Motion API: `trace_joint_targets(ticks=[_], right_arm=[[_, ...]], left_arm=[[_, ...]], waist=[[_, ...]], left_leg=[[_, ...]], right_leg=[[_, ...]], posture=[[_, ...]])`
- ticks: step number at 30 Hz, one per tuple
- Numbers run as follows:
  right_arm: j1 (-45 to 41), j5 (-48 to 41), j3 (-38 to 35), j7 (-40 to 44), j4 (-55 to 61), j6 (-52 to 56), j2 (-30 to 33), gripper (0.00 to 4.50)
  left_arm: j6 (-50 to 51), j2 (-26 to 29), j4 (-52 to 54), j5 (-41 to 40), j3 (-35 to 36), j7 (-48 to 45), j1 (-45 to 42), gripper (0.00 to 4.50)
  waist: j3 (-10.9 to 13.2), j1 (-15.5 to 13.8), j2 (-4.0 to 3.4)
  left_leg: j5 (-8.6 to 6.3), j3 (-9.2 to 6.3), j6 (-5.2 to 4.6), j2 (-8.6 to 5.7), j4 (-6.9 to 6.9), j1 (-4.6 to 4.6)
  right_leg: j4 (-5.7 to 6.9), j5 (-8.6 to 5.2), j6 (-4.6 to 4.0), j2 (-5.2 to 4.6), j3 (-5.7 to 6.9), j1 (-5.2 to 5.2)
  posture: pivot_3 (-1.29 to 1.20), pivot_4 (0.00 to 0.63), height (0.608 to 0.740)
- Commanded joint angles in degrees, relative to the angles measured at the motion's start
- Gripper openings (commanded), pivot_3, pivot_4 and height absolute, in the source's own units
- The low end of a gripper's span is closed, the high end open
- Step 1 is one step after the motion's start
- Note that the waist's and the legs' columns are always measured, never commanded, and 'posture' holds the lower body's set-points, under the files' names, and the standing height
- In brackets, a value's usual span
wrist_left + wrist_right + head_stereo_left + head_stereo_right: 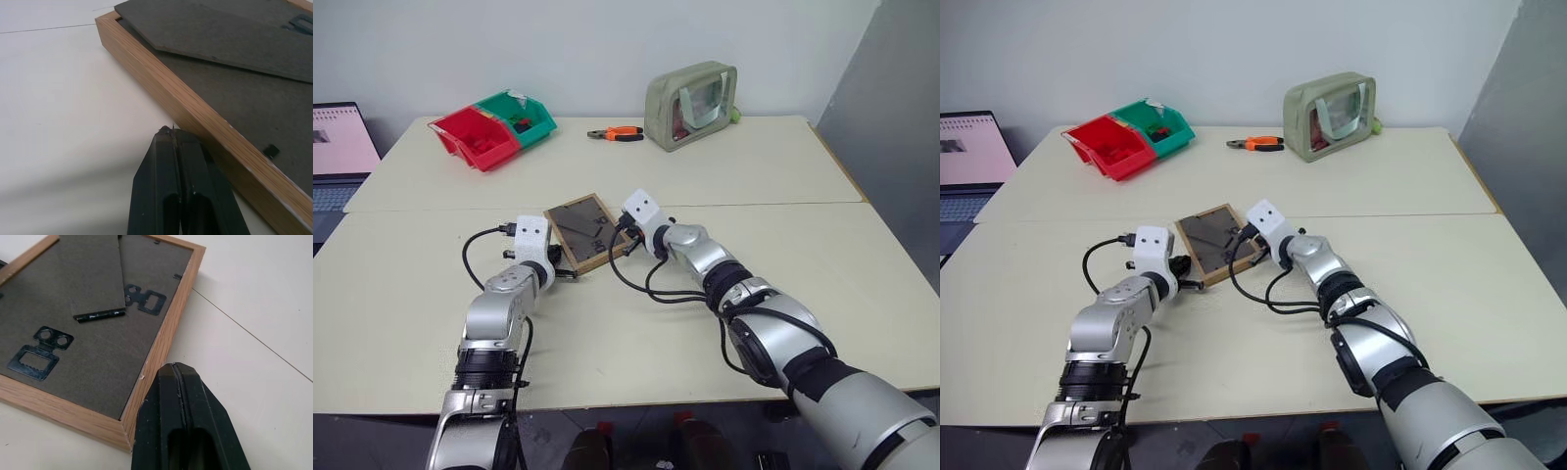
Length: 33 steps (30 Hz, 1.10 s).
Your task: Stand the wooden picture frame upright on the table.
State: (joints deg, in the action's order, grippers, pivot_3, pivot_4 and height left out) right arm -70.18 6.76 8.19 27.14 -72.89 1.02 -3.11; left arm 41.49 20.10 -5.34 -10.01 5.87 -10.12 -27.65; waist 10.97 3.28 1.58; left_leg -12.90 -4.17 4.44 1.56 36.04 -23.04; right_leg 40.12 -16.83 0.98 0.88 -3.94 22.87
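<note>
The wooden picture frame (582, 231) lies flat on the table (783, 294), face down, near the seam. Its dark back panel, the folded stand (93, 274) and two metal hangers face up. My left gripper (172, 133) is shut, its tip against the frame's near long edge (195, 117) at table level. My right gripper (175, 368) is also shut and holds nothing. It sits low beside the opposite edge, close to a corner (122, 431). In the head views the two grippers flank the frame, left (564, 274) and right (618, 240).
At the back of the table stand a red bin (475, 140) and a green bin (527, 117), with orange-handled pliers (617, 133) and a greenish zip pouch (691, 103). A laptop (337, 157) sits off the left edge. Black cables (651, 289) loop under my right wrist.
</note>
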Motion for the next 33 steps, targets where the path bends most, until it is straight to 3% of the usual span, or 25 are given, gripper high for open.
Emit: trace_joint_targets(ticks=[1,7,13,20,27,33], right_arm=[[2.26,-0.28,0.98,4.99,6.32,-0.28,-1.40,0.00],[11.07,-0.64,3.69,11.20,20.05,6.50,-0.48,0.00],[17.29,-0.18,4.51,9.82,32.53,13.86,2.16,0.00],[13.29,0.16,2.24,2.41,27.29,12.59,2.34,0.00],[10.02,-0.01,2.32,-0.19,19.74,8.80,-0.44,0.00],[9.45,-0.47,2.11,1.08,19.19,8.08,-0.76,0.00]], left_arm=[[1.73,0.00,4.02,0.23,-3.91,-3.14,1.21,0.01],[5.03,-0.43,7.75,0.27,-6.30,-5.08,1.90,0.01],[8.40,2.49,12.14,0.76,-6.79,-7.63,3.78,0.01],[4.34,8.74,3.10,2.45,-2.74,-10.28,-0.18,0.01],[-3.89,5.97,-8.43,3.98,-4.10,-9.35,-5.70,0.01],[-2.71,3.66,-5.61,3.87,-5.64,-10.49,-5.13,0.01]], waist=[[-0.01,0.00,0.00],[-0.06,-0.01,0.01],[-0.09,-0.03,0.00],[-0.08,0.00,0.00],[-0.08,-0.01,0.00],[-0.08,-0.18,0.00]], left_leg=[[0.00,-0.01,0.00,0.00,0.00,0.00],[0.00,-0.02,0.00,0.00,0.00,0.03],[0.00,-0.09,0.00,-0.01,0.00,0.09],[0.01,-0.10,0.02,-0.05,0.01,0.12],[0.03,-0.10,0.04,-0.07,0.00,0.10],[0.03,-0.15,0.04,-0.06,0.02,0.10]], right_leg=[[0.00,0.00,0.00,0.00,0.01,0.00],[-0.01,0.00,0.00,0.00,0.01,-0.05],[-0.07,-0.01,0.01,0.00,0.05,-0.20],[-0.07,-0.01,0.01,0.06,0.10,-0.20],[-0.10,-0.01,0.01,0.05,0.13,-0.19],[-0.08,0.00,0.01,0.02,0.15,-0.22]], posture=[[0.00,0.150,0.740],[0.00,0.150,0.740],[0.00,0.150,0.740],[0.00,0.150,0.740],[0.00,0.150,0.740],[0.00,0.150,0.740]])
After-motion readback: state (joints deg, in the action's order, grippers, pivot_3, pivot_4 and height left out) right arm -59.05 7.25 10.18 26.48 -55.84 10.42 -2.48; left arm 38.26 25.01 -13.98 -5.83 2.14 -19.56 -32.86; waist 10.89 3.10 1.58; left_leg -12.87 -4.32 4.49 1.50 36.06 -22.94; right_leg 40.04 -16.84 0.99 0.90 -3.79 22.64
